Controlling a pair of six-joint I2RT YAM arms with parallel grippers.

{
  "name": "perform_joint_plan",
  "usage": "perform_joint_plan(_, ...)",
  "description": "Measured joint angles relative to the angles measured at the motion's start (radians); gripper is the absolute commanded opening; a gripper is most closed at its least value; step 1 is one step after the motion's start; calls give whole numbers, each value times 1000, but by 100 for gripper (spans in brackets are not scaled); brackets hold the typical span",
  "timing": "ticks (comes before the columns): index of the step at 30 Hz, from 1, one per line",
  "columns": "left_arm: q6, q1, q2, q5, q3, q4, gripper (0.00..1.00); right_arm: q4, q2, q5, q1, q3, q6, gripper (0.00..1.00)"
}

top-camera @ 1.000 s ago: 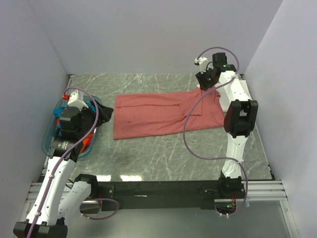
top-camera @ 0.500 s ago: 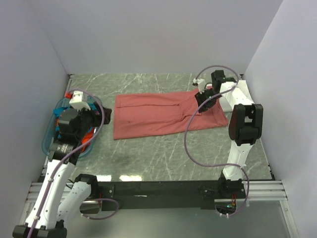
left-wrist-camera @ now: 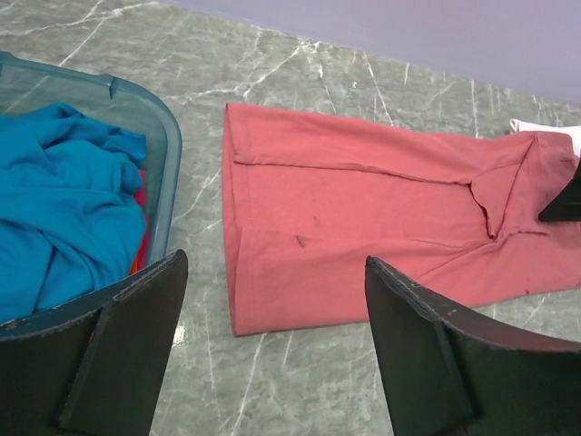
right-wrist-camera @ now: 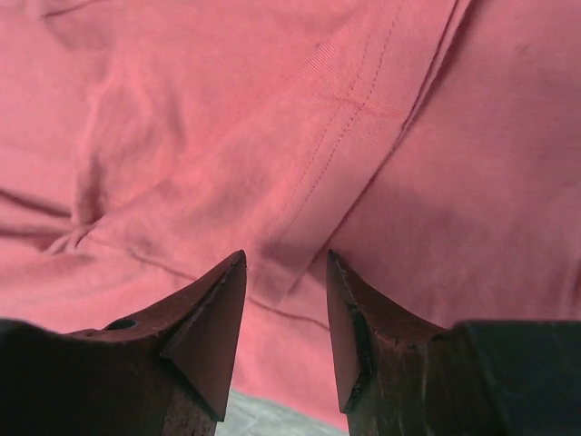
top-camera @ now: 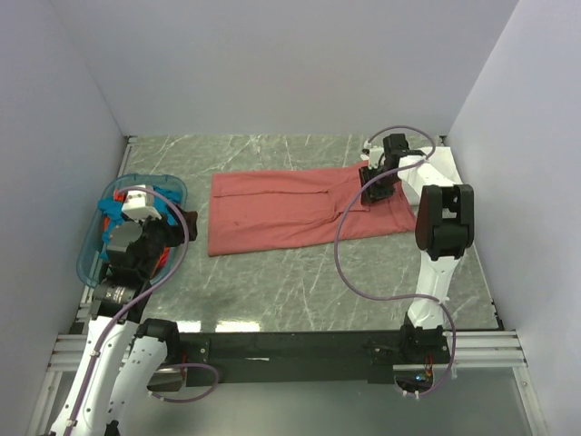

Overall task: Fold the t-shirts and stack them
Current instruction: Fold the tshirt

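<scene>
Dusty-red t-shirt is lying limp beside the basket; I'm straddling its likely firmer hem with my unclenched right gripper; left gripper is hanging released.

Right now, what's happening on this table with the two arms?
A dusty-red t-shirt lies spread out and partly folded on the table. The right claw is down at the shirt's right end, jaws apart over a stitched seam, not visibly pinching it. The left claw hangs open and empty near the blue basket, which holds a teal-blue shirt. The dusty-red shirt isn't stacked yet.
</scene>
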Motion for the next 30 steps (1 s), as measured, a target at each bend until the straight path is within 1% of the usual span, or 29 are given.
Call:
perform_joint_plan(5, 0, 0, 2, -9, 0, 0, 84, 5, 32, 2, 0, -1, 47, 47)
perform_joint_plan(8, 0, 0, 2, -10, 0, 0, 84, 8, 36, 1, 0, -1, 64, 43)
perform_joint_plan(9, 0, 0, 2, -10, 0, 0, 84, 9, 37, 0, 0, -1, 68, 38)
perform_joint_plan(10, 0, 0, 2, -11, 0, 0, 84, 9, 37, -2, 0, -1, 69, 35)
perform_joint_plan(11, 0, 0, 2, -13, 0, 0, 84, 8, 37, -4, 0, -1, 72, 20)
perform_joint_plan(12, 0, 0, 2, -16, 0, 0, 84, 9, 37, -10, 0, -1, 76, 20)
perform_joint_plan(13, 0, 0, 2, -17, 0, 0, 84, 9, 37, -16, 0, -1, 76, 16)
perform_joint_plan(14, 0, 0, 2, -17, 0, 0, 84, 10, 37, -22, 0, -1, 78, 9)
perform_joint_plan(17, 0, 0, 2, -17, 0, 0, 84, 10, 37, -38, 0, -1, 89, 0)
perform_joint_plan(21, 0, 0, 2, -17, 0, 0, 84, 6, 37, -61, 0, 7, 98, 0)
perform_joint_plan(23, 0, 0, 2, -18, 0, 0, 84, -3, 37, -79, 0, 37, 107, 0)
perform_joint_plan(28, 0, 0, 6, -20, 0, 0, 84, -10, 69, -126, 16, 181, 135, 0)
perform_joint_plan(30, 0, 0, 9, -24, 0, 0, 84, -20, 113, -148, 31, 262, 153, 11)
